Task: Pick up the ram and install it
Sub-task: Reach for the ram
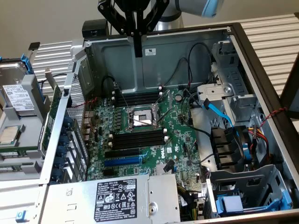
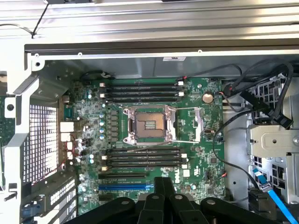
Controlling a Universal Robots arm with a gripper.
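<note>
Pale wall behind, ribbed metal tabletop below, and on it an opened computer case with its motherboard facing up. Over the case's far wall hung the gripper, clenched, with nothing seen in it. It was well apart from what looked to be the ram, green sticks lying in a grey rack outside the case's perforated wall, at the exterior view's left. That wall stood between the two, and the ram was not yet in a slot. Beside the ram, the grey rack carried a hard drive and a processor chip. Along the case's near edge sat the power supply, with a blue cable and a fan toward the exterior view's right. The wrist view looked straight down past the touching fingers onto the CPU socket, with banks of black memory slots on two sides of it, a coin cell at the board's corner, and black cables curling along the board's edge.
</note>
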